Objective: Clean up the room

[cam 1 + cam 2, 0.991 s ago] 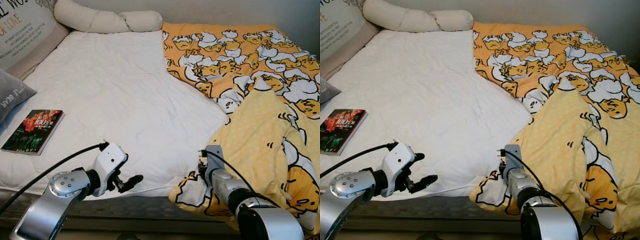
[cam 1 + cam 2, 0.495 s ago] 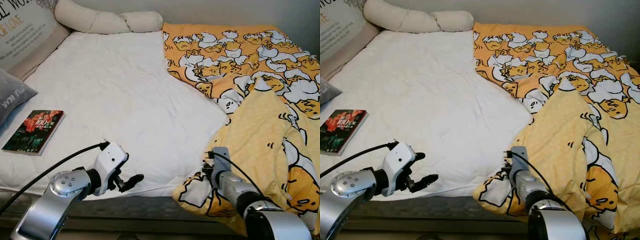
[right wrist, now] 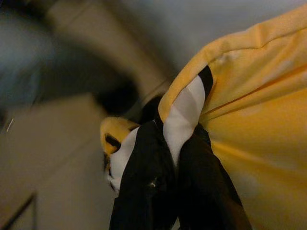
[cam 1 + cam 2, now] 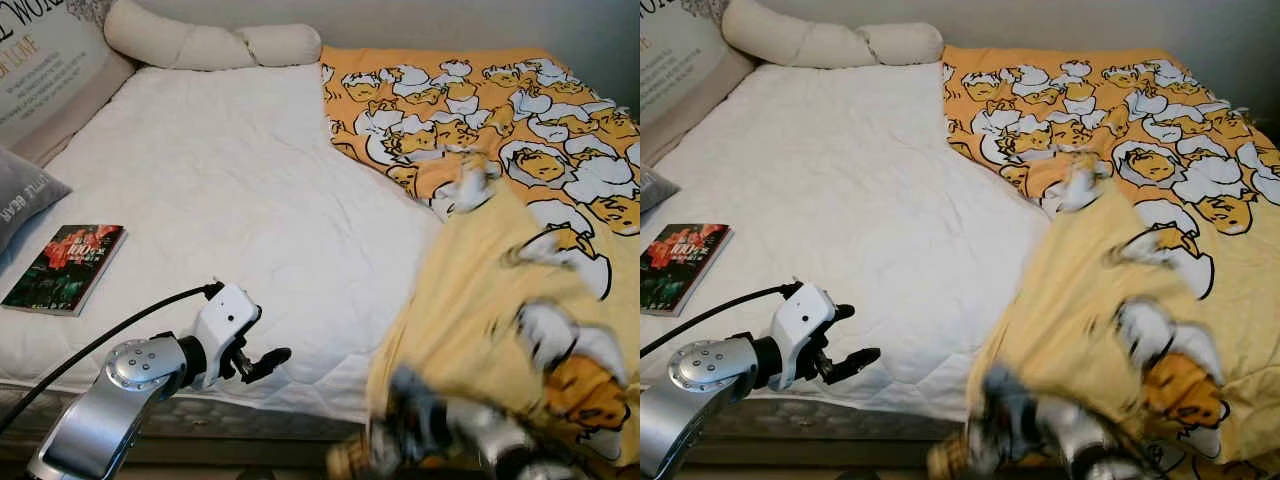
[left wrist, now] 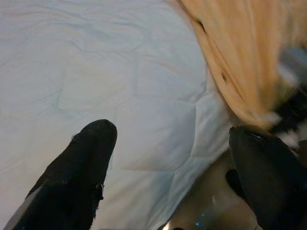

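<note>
A yellow blanket printed with cartoon eggs covers the right half of the bed and hangs over its front edge. My right gripper is shut on a corner of that blanket; in the left eye view it is a blur low at the bed's front edge, with the cloth stretched and smeared above it. My left gripper hovers open over the front edge of the white mattress, its fingers spread with nothing between them.
A book with a dark red cover lies at the mattress's left edge. A grey cushion, a printed pillow and a long cream bolster line the left and far sides.
My right gripper has moved fast toward me, dragging the blanket corner with it; the folded-over flap has been pulled flatter. The left arm barely moved.
</note>
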Motion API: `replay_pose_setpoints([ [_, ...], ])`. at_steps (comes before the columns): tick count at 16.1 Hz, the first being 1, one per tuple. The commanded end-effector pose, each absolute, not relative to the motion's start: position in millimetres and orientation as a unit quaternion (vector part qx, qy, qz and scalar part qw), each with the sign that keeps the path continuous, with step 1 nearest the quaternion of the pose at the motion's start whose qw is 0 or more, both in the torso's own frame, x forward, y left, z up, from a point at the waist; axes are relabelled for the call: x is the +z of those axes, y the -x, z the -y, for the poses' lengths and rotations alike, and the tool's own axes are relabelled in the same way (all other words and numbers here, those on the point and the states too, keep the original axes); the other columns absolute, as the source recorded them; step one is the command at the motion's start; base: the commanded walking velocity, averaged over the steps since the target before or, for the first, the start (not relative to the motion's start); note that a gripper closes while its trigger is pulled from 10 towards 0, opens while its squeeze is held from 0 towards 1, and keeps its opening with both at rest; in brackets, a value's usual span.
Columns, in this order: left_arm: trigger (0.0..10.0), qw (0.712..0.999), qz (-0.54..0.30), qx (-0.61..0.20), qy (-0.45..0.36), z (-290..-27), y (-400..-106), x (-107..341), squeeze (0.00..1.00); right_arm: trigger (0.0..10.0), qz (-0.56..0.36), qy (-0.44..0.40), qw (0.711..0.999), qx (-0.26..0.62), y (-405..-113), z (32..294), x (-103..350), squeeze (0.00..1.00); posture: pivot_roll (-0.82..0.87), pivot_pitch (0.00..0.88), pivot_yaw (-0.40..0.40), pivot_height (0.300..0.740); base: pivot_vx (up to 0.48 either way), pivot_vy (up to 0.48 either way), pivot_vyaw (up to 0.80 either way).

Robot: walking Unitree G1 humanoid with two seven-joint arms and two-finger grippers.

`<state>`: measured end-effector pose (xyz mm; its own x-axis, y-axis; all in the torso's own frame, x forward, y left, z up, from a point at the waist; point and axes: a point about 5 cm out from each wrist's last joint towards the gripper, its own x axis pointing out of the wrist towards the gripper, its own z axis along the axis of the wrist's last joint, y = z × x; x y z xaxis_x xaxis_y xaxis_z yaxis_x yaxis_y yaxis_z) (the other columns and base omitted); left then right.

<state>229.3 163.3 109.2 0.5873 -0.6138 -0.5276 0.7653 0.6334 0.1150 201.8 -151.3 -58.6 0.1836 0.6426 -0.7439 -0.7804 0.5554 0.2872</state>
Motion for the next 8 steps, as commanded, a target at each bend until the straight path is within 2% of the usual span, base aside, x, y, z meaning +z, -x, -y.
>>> replay_pose_setpoints([
  [1, 10.0, 0.874, -0.226, -0.394, -0.174, -165.7, -229.8, 109.6, 0.00, 0.0, -0.472, 0.125, 0.705, 0.514, -180.1, 161.7, -67.3, 0.00, 0.27, 0.000, 0.037, 0.740, 0.000, 0.000, 0.00],
  [2, 10.0, 0.873, -0.227, -0.394, -0.174, -165.9, -229.5, 109.3, 0.00, 0.0, -0.492, 0.140, 0.688, 0.515, -168.4, 167.7, -73.2, 0.00, 0.27, 0.000, 0.037, 0.740, 0.000, 0.000, 0.00],
  [3, 10.0, 0.873, -0.227, -0.395, -0.174, -165.8, -229.6, 109.3, 0.00, 0.0, -0.495, 0.144, 0.684, 0.516, -166.2, 169.3, -74.1, 0.00, 0.27, 0.000, 0.037, 0.740, 0.000, 0.000, 0.00],
  [4, 10.0, 0.873, -0.227, -0.395, -0.174, -165.3, -229.8, 109.1, 0.00, 1.5, -0.500, 0.160, 0.685, 0.504, -164.6, 172.3, -76.1, 0.00, 0.27, 0.000, 0.039, 0.740, 0.000, 0.000, 0.00],
  [5, 10.0, 0.873, -0.226, -0.396, -0.174, -163.9, -230.7, 109.3, 0.00, 10.0, -0.486, 0.204, 0.742, 0.415, -173.9, 178.9, -78.7, 0.00, 0.27, 0.000, 0.041, 0.740, 0.000, 0.000, 0.00],
  [6, 10.0, 0.872, -0.226, -0.397, -0.175, -163.7, -230.9, 109.4, 0.00, 10.0, -0.479, 0.170, 0.773, 0.379, -179.7, 177.7, -77.1, 0.00, 0.27, 0.000, 0.041, 0.740, 0.000, 0.000, 0.00],
  [7, 10.0, 0.872, -0.226, -0.398, -0.175, -163.9, -231.0, 109.7, 0.00, 10.0, -0.472, 0.138, 0.786, 0.374, -183.4, 174.0, -75.0, 1.00, 0.27, 0.000, 0.045, 0.740, 0.000, 0.000, 0.00],
  [8, 10.0, 0.871, -0.226, -0.398, -0.176, -164.1, -231.3, 110.1, 0.00, 10.0, -0.459, 0.099, 0.795, 0.385, -190.1, 168.1, -70.1, 1.00, 0.27, 0.000, 0.047, 0.740, 0.000, 0.000, 0.00],
])
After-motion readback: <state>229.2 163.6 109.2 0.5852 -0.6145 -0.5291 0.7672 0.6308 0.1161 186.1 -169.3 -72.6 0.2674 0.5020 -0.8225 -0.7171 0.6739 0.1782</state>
